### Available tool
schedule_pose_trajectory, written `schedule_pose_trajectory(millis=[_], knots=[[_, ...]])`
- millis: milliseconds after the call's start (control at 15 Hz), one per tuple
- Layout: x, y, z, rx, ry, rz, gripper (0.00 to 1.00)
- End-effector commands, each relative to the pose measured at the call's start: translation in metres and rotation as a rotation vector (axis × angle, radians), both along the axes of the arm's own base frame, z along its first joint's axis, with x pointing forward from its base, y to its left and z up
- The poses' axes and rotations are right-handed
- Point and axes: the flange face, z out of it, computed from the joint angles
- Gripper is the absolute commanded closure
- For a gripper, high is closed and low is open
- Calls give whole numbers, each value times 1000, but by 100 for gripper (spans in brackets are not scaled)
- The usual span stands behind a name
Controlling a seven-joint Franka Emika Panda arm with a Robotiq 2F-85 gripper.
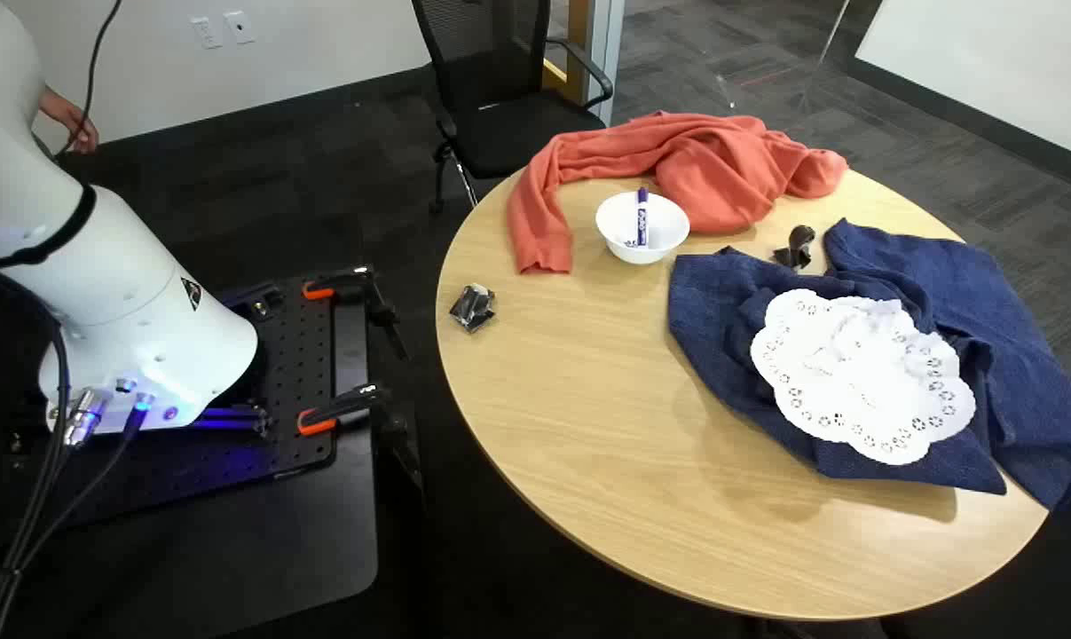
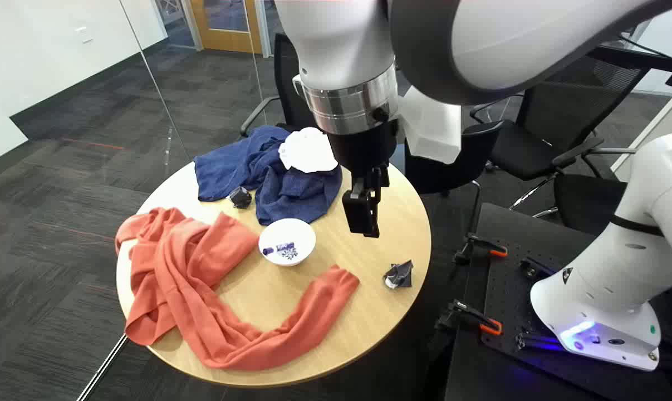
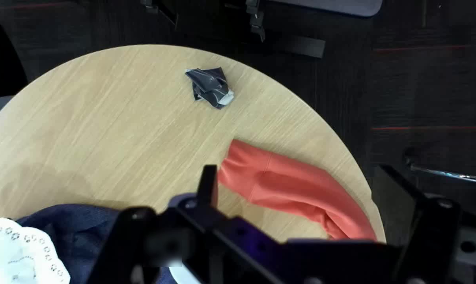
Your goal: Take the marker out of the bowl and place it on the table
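The white bowl (image 1: 641,256) stands upright on the round light wood table (image 1: 588,382). The purple and white marker (image 1: 642,219) leans inside it, one end on the rim. The bowl (image 2: 299,229) and marker (image 2: 284,247) also show in an exterior view. My gripper (image 2: 362,214) hangs above the table, beside the bowl on the robot's side, apart from it. In the wrist view the gripper (image 3: 301,181) is open with nothing between its fingers. A sliver of the bowl (image 3: 185,275) shows behind the gripper there; the marker is hidden in that view.
An orange cloth (image 1: 712,169) curves around the bowl. A blue cloth (image 1: 721,302) with a white lace doily (image 1: 854,373) lies close by. Black crumpled lumps (image 1: 473,307) (image 1: 797,247) lie on the table. The black cart (image 1: 322,532) with clamps carries the robot base.
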Motion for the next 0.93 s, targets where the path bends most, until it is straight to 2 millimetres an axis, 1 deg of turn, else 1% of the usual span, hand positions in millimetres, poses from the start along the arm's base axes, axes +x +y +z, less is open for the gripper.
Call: schedule_pose_trajectory(millis=[0, 333, 600, 867], knots=[[0, 0, 0, 0, 1, 0, 0], [0, 0, 0, 0, 1, 0, 0], [17, -10, 1, -33, -19, 42, 0], [43, -33, -3, -46, -61, 181, 0]])
